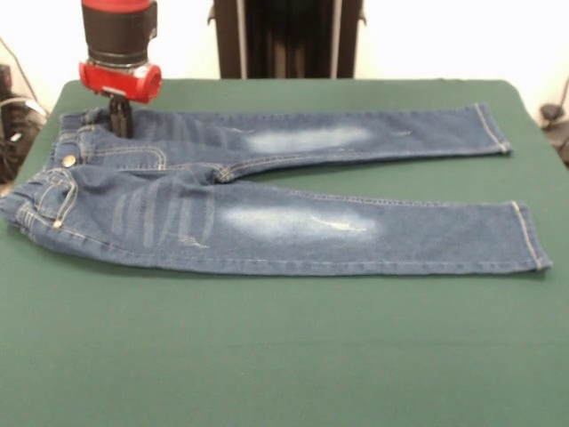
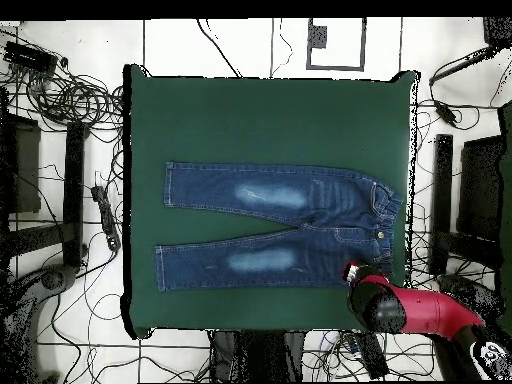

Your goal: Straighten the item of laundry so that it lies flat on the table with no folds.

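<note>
**Jeans spread across the desk, claw down at the waistband corner**

Denim fills the middle band of the front view: the jeans (image 1: pixel 267 209) lie front side up on the green desk (image 1: pixel 284 356), waistband toward the left edge of the frame and both legs running out to the right. The legs are open in a narrow V, each lying its full length with the hem squared off, and the faded thigh patches show unbroken. That layout reads as close to finished; I can make out no large fold in either leg. Only the waistband at the far left looks gathered and slightly bunched, probably from its elastic.

The claw (image 1: pixel 120 117) stands in the upper left of the front view, its dark tips down on or just above the upper corner of the waistband, below the red collar of the arm. The tips are closed, but whether they are pinching cloth I cannot tell, since they appear as one dark block. Its position at that corner suggests the waistband is being tugged or pressed to pull out the last slack.

From overhead the jeans (image 2: pixel 275 228) sit right of centre on the desk (image 2: pixel 270 110), waistband near the right edge.

No containers are in sight on the desk.
</note>
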`<state>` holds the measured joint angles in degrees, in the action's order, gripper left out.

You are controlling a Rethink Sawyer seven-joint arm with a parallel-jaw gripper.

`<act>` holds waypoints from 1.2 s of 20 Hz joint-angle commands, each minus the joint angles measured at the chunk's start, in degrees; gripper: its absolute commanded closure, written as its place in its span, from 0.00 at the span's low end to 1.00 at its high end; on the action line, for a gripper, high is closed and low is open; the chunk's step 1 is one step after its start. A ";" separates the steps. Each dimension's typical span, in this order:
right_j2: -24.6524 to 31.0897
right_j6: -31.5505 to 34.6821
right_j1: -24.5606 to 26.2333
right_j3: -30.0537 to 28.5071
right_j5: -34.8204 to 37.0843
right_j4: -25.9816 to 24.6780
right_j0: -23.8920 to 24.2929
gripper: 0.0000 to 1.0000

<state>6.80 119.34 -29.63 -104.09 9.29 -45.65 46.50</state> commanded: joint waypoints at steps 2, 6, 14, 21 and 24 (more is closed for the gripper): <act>2.08 4.13 9.86 1.60 -2.07 1.03 0.39 1.00; 3.70 1.82 11.79 3.40 -1.60 0.50 2.65 1.00; 1.61 1.44 3.38 -3.42 -0.59 0.68 4.06 1.00; -0.58 1.19 -0.38 -5.84 -2.37 -0.47 6.09 1.00; -0.91 1.50 -1.24 -7.44 -1.98 -0.10 6.63 1.00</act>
<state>7.25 119.34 -30.42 -106.95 5.07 -44.35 52.26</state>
